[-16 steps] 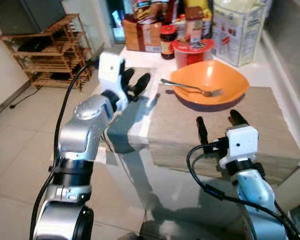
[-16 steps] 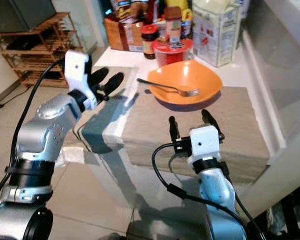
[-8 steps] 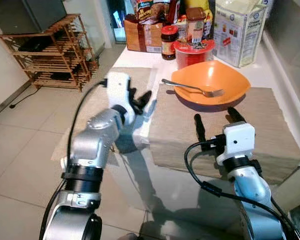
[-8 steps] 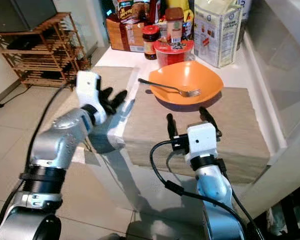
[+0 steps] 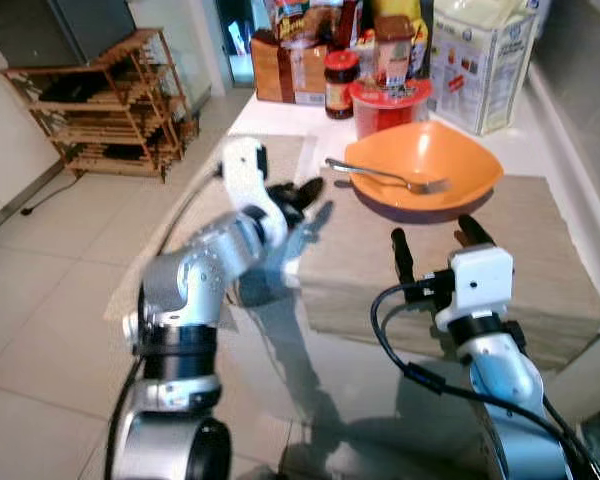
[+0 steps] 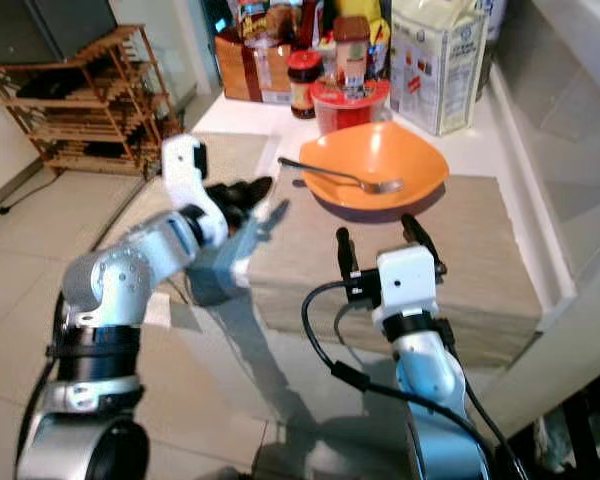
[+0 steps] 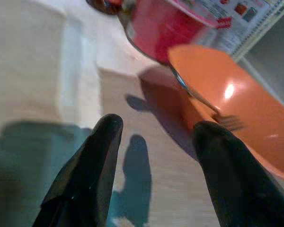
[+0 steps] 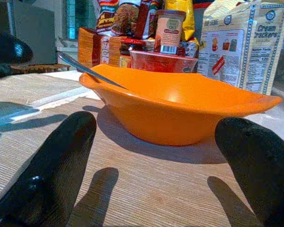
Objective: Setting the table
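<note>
One orange bowl point(image 5: 423, 173) sits on the far part of the beige placemat point(image 5: 540, 250) on the white bench point(image 5: 270, 115), and one metal fork point(image 5: 385, 178) lies in it, tines inside and handle sticking out over the rim toward the robot's left. Two placemats are laid side by side: the beige one under the bowl and a second, paler placemat point(image 5: 205, 195) to its left. The left claw point(image 5: 308, 190) hovers at the seam between the two mats, near the fork handle, its two black fingers point(image 7: 92, 165) spread apart with nothing between them. The right claw point(image 5: 435, 238) hangs over the beige mat just in front of the bowl, its two fingers point(image 8: 52, 165) likewise spread wide and empty. Behind the bowl stand one red tub point(image 5: 385, 100), one dark jar point(image 5: 340, 82), one cracker bag point(image 5: 480, 60) and several other packets. A wooden rack point(image 5: 105, 105) stands on the tiled floor point(image 5: 40, 300).
</note>
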`<state>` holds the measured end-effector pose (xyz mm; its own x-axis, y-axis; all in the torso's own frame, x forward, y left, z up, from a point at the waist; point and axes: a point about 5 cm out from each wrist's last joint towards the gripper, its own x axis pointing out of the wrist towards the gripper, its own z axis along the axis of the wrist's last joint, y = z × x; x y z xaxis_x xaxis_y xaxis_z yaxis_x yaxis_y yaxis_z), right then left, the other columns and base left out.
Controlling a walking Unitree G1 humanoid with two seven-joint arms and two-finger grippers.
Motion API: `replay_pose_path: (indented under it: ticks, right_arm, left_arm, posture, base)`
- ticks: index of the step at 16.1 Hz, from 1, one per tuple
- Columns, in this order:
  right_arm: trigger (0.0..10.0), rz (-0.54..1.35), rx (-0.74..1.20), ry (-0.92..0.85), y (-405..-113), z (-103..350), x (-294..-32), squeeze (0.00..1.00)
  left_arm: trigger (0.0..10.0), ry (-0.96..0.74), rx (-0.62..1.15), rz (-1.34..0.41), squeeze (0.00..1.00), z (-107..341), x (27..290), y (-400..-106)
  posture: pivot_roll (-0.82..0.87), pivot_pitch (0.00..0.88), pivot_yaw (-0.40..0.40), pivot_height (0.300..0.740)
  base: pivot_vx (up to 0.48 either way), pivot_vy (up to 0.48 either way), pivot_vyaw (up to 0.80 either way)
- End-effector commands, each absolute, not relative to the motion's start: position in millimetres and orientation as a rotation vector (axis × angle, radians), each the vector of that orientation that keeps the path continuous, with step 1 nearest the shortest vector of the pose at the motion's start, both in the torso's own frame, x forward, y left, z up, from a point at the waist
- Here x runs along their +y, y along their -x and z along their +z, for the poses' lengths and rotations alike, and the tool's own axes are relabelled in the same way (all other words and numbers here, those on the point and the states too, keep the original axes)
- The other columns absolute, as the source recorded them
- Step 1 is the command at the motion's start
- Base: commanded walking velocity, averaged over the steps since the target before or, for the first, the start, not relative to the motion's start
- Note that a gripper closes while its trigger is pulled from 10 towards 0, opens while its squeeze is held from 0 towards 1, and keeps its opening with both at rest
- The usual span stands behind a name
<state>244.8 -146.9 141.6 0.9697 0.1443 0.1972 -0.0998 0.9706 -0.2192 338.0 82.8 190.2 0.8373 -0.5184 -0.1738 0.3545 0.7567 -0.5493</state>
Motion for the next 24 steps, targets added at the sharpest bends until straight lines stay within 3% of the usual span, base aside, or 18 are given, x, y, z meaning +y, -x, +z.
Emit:
replay_pose_path:
  ticks: [1,8,21,22,24]
  right_arm:
    - [10.0,0.132,-0.233,0.201,-244,145,-145,0.0]
    - [10.0,0.142,-0.237,0.198,-245,145,-142,0.0]
    - [10.0,0.14,-0.227,0.205,-243,142,-144,0.0]
    - [10.0,0.141,-0.223,0.204,-243,141,-144,0.0]
    - [10.0,0.146,-0.213,0.203,-235,140,-149,0.0]
  left_arm:
    - [10.0,0.573,0.319,-0.469,0.0,198,88,-339]
    - [10.0,0.726,0.368,-0.5,0.0,214,79,-338]
    - [10.0,0.655,0.432,-0.639,0.0,217,43,-335]
    - [10.0,0.642,0.428,-0.646,0.0,217,42,-334]
    - [10.0,0.374,0.307,-0.601,0.0,213,59,-335]
  posture:
    - [-0.18,0.0,0.136,0.722]
    - [-0.18,0.0,0.139,0.722]
    - [-0.2,0.0,0.145,0.722]
    - [-0.2,0.0,0.144,0.722]
    - [-0.2,0.0,0.136,0.722]
  base:
    - [0.0,0.0,0.0]
    - [0.0,0.0,0.0]
    - [0.0,0.0,0.0]
    - [0.0,0.0,0.0]
    - [0.0,0.0,0.0]
